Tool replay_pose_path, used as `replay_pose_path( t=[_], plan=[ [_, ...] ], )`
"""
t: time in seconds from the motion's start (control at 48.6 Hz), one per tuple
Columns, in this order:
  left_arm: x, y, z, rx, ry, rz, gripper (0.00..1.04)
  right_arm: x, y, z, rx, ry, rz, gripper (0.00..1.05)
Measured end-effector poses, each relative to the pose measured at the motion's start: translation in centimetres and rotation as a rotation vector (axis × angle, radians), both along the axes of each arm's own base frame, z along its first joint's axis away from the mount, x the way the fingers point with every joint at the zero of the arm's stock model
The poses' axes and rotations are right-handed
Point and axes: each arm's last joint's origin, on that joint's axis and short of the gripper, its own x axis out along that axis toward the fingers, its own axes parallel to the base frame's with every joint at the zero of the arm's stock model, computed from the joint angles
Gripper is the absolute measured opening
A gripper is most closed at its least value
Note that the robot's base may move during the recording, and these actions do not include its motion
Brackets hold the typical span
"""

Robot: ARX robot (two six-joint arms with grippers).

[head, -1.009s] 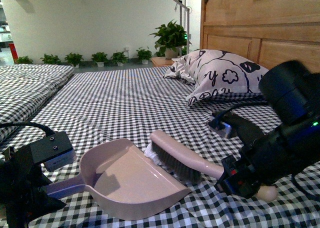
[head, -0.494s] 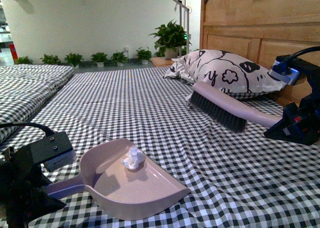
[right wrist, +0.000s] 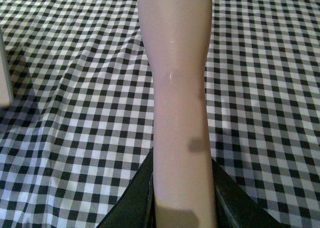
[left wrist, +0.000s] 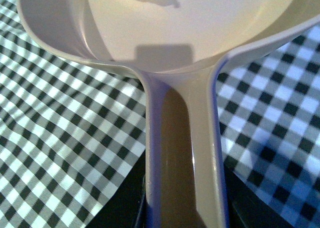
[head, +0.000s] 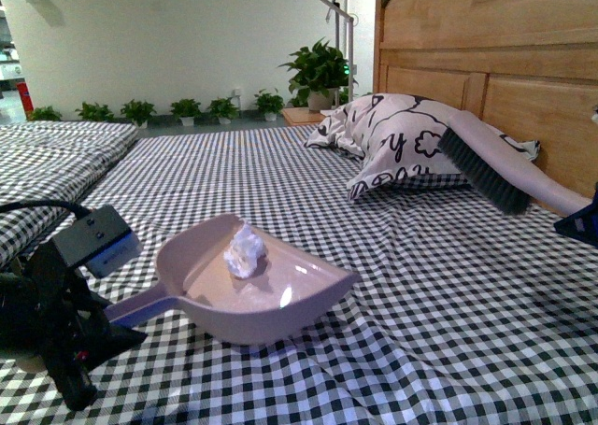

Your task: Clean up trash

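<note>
The trash, a small crumpled white tissue wad [head: 245, 250], lies inside the pink dustpan [head: 280, 308], near its back wall. My left gripper [head: 93, 336] is shut on the dustpan's handle and holds the pan lifted off the checked bedspread, tilted back. In the left wrist view the handle [left wrist: 182, 153] runs between the jaws up to the pan [left wrist: 200, 22]. My right gripper [head: 584, 221] is shut on the pink brush [head: 486, 168], held high at the right before the pillow. The brush handle [right wrist: 180, 112] runs down the middle of the right wrist view.
A white black-patterned pillow [head: 402, 140] leans against the wooden headboard [head: 486, 51] at the back right. The black-and-white checked bedspread [head: 280, 182] covers the bed. A second bed [head: 47, 154] lies to the left. Potted plants [head: 318, 70] and a lamp stand behind.
The brush swept the tissue wad into the dustpan, then rose up and to the right. The dustpan has lifted off the bedspread and tilted back with the wad in it.
</note>
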Motion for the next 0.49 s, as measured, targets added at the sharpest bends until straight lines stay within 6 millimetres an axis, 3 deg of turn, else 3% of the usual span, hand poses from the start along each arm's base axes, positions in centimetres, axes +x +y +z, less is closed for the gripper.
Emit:
replay_pose_path(
  t=[0.185,0.268,0.494],
  plan=[
    [-0.2,0.0,0.6,-0.065,-0.059,0.066,0.25,-1.7,-1.2,1.2,0.017,-0.05,-0.037,0.2],
    [-0.4,0.1,1.2,-0.074,-0.128,0.122,0.25,-2.8,-2.1,2.6,0.048,-0.091,-0.075,0.2],
    [-1.4,0.4,5.0,-0.105,-0.347,0.375,0.25,-6.4,-4.7,5.9,0.185,-0.165,-0.188,0.2]
  ],
)
